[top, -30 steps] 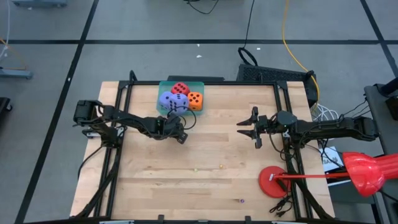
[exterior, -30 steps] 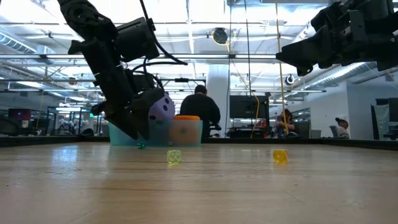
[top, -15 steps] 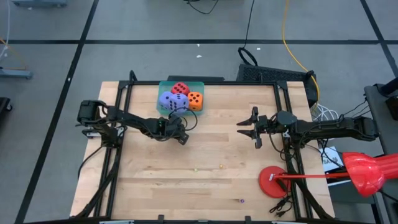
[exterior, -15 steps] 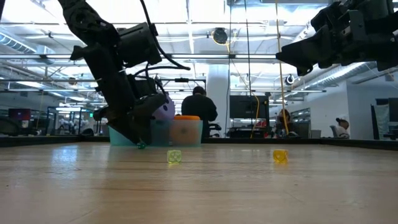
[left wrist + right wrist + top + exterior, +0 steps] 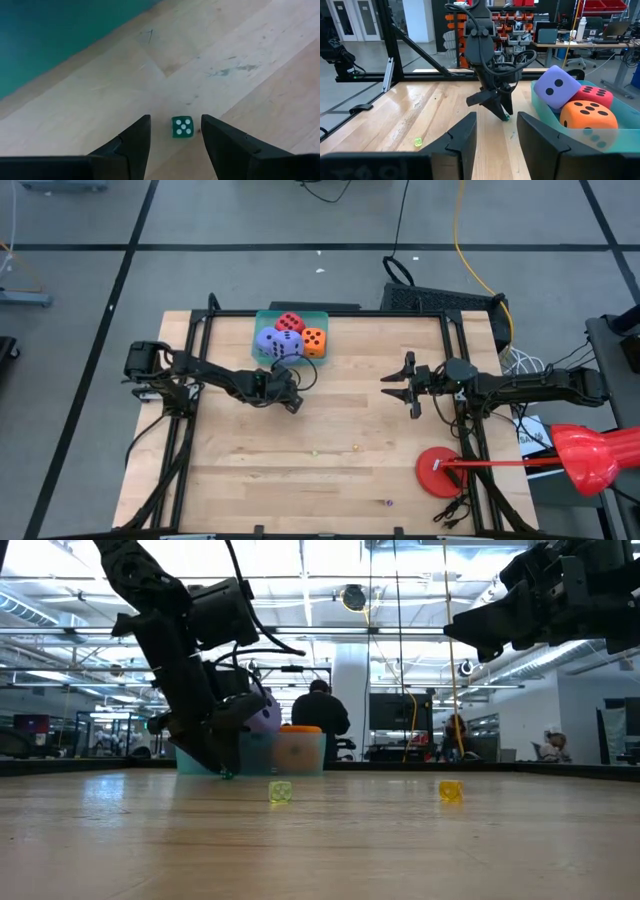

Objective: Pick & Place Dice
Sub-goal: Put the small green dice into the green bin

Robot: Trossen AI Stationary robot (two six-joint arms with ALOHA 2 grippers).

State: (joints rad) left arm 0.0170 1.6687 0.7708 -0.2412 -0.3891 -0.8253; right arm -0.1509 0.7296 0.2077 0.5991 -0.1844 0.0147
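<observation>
Worktop (image 5: 330, 425), light wood. Teal tray (image 5: 318, 317) at far edge, holding large soft dice: purple-blue die (image 5: 272, 340), red die (image 5: 291, 322), orange die (image 5: 314, 340).

Left gripper (image 5: 172, 131): lowered to the worktop just beside the tray; jaws parted, straddling a small green die (image 5: 182, 126), not touching it.

Right gripper (image 5: 400, 390): raised above the right side, jaws apart, holding nothing.

Small yellow-green die (image 5: 280, 792) and small yellow die (image 5: 450, 790): loose mid-worktop.
</observation>
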